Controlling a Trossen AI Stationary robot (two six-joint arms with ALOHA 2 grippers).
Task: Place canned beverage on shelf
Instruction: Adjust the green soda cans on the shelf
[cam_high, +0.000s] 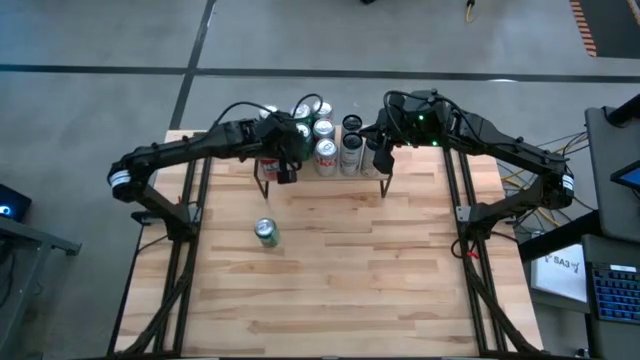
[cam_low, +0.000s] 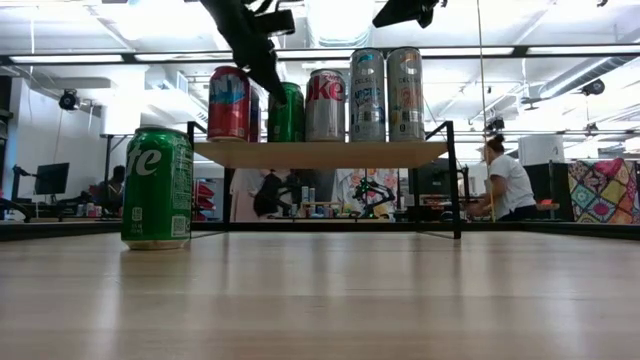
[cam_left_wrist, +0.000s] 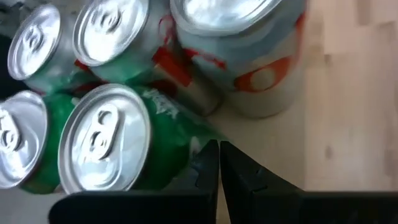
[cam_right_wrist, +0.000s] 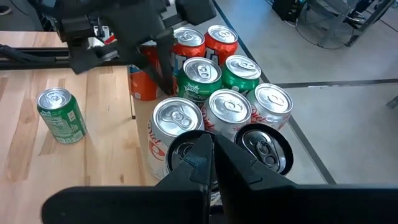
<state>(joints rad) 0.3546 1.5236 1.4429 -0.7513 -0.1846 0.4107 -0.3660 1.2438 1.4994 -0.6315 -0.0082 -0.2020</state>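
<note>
The shelf is a light-wood board on thin black legs at the table's far middle. Several upright cans stand on it. A green can stands upright on the tabletop nearer the left, also seen in the low view and the right wrist view. My left gripper is shut, with its fingers pointing down at the shelf's left end beside a green shelf can. My right gripper is shut and empty above the cans at the shelf's right end. My left gripper's shut fingers come slanting down from above, between the red can and the green can's side on the shelf. I cannot tell whether they touch the green can. All the shelf cans stand upright.
The shelf cans include red, green and silver ones, packed close together. An orange-and-white can stands at the shelf's front left. The near half of the tabletop is bare wood. A person sits in the room beyond the table.
</note>
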